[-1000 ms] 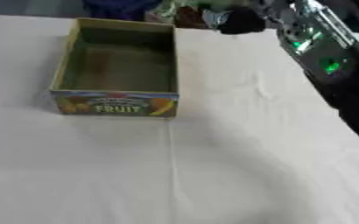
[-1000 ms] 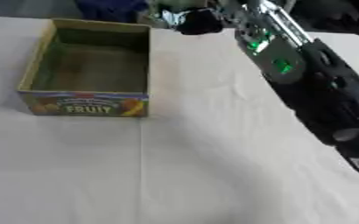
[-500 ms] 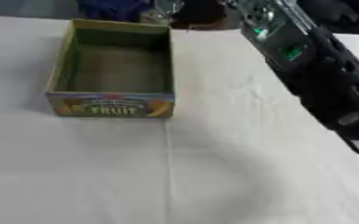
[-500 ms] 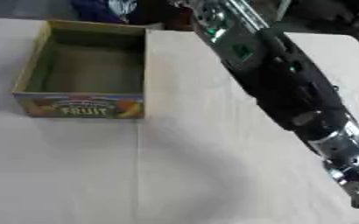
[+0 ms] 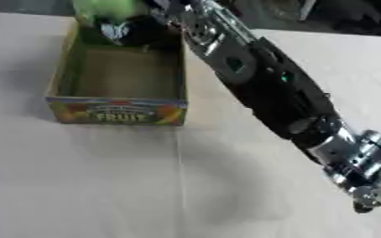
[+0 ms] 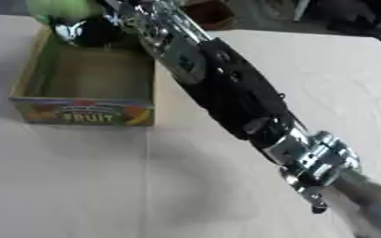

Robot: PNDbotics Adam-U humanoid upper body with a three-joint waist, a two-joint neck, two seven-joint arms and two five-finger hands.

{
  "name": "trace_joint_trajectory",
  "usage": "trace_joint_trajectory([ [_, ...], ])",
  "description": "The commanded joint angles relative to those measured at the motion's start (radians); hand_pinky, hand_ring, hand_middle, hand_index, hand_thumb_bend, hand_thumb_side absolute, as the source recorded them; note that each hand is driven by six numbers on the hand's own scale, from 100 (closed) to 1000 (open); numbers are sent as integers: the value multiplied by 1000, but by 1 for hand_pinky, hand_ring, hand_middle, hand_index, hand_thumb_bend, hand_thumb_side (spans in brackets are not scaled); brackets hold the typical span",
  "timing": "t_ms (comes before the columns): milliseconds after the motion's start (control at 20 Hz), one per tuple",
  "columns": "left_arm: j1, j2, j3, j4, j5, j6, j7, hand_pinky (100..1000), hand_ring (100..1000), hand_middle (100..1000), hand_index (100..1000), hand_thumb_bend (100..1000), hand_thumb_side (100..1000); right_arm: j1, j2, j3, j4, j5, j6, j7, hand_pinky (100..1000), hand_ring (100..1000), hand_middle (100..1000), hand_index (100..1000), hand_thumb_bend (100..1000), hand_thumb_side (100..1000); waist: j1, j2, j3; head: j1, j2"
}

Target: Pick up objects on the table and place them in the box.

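A cardboard box (image 5: 119, 111) with "FRUIT" printed on its front stands open on the white table at the left. My right arm reaches across from the lower right to the box's far end. There my right hand (image 5: 134, 31) is curled round a blurred green object (image 5: 106, 8), held over the box's far rim. The box's floor (image 5: 125, 76) looks bare. My left hand shows in neither view.
The white cloth-covered table (image 5: 104, 186) spreads around the box. My black and silver right forearm (image 5: 267, 88) crosses the middle of the table diagonally. Dark clutter lies beyond the far edge (image 6: 324, 14).
My right arm has swung left, carrying the green object from right of the box to over its far end. The camera has barely shifted.
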Motion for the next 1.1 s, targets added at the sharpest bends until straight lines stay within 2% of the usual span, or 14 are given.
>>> trace_joint_trajectory([
  [50, -14, 9, -1, -20, 10, -1, -4, 446, 435, 474, 607, 100, 769, -19, 8, 0, 40, 45, -15, -24, 715, 668, 407, 664, 100, 494, 5, -15, 6, -11, -16],
  [250, -18, 11, 1, -20, 10, 2, -3, 446, 435, 474, 607, 100, 770, -14, 17, 6, 73, 99, -49, -19, 722, 685, 437, 685, 100, 511, -2, -14, 11, -12, -22],
  [450, -24, 12, 0, -20, 11, 3, -3, 445, 435, 474, 606, 100, 770, -11, 26, 15, 98, 189, -101, 30, 726, 711, 495, 716, 100, 551, -8, -12, 18, -15, -26],
  [750, -27, 13, -1, -20, 10, 3, -4, 445, 434, 473, 606, 100, 770, -13, 31, 18, 109, 354, -219, 113, 775, 784, 609, 782, 100, 612, -12, -9, 24, -17, -25],
  [950, -27, 12, 0, -20, 9, 5, -5, 445, 433, 472, 605, 100, 769, -15, 31, 11, 107, 438, -265, 131, 794, 840, 722, 861, 100, 645, -17, -7, 25, -21, -23],
  [1000, -27, 11, 0, -20, 7, 7, -6, 446, 433, 472, 605, 100, 771, -14, 30, 10, 104, 461, -275, 130, 801, 865, 756, 887, 109, 647, -20, -6, 24, -20, -22],
  [1100, -28, 9, 1, -20, 5, 10, -7, 446, 434, 472, 605, 100, 771, -12, 29, 10, 99, 503, -293, 128, 808, 889, 786, 903, 213, 661, -22, -6, 24, -18, -21],
])
